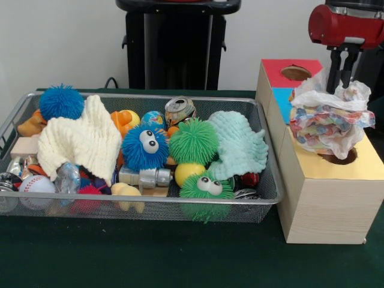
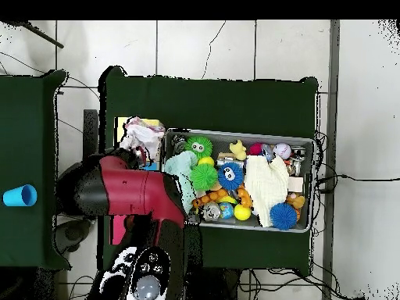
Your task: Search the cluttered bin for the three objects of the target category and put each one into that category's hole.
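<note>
My gripper (image 1: 338, 84) is shut on the top of the whitish see-through bag with pastel patches (image 1: 330, 120). The bag hangs just over the round dark hole (image 1: 341, 159) in the yellow face (image 1: 366, 165) of the pale wooden box, and its lower edge covers part of the opening. In the overhead view the bag (image 2: 141, 133) shows at the end of the red arm (image 2: 129, 191), left of the bin. The silver wire-mesh bin (image 1: 180, 207) lies left of the box, full of toys. I cannot make out the polka-dot or the shiny printed wrapper in the clutter.
Behind the yellow face are a blue face (image 1: 281, 99) and a red face with its own hole (image 1: 296, 72). The bin holds a cream knitted cloth (image 1: 81, 141), a mint cloth (image 1: 243, 144), blue (image 1: 144, 147) and green (image 1: 193, 142) spiky balls and a crushed can (image 1: 180, 110).
</note>
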{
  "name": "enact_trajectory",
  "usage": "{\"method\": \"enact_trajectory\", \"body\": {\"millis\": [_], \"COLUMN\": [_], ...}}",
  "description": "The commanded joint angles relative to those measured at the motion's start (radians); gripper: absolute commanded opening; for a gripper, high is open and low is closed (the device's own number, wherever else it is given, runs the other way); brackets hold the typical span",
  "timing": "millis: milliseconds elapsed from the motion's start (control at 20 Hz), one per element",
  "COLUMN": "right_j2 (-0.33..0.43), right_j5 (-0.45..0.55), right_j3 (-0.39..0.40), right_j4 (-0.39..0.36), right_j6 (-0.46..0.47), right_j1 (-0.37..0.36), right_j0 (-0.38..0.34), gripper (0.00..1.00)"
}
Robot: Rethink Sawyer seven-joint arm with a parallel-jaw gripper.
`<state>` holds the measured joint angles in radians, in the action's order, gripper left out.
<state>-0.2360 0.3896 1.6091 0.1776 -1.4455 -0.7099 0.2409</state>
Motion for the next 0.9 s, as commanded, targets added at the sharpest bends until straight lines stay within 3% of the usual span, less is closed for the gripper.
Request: {"method": "enact_trajectory", "body": {"millis": [50, 900], "right_j2": [0.052, 0.06], "right_j5": [0.016, -0.003], "right_j3": [0.084, 0.092], "right_j4": [-0.023, 0.006], "right_j6": [-0.178, -0.219], "right_j1": [0.005, 0.008], "right_j0": [-0.003, 0.011], "gripper": [0.0, 0.0]}}
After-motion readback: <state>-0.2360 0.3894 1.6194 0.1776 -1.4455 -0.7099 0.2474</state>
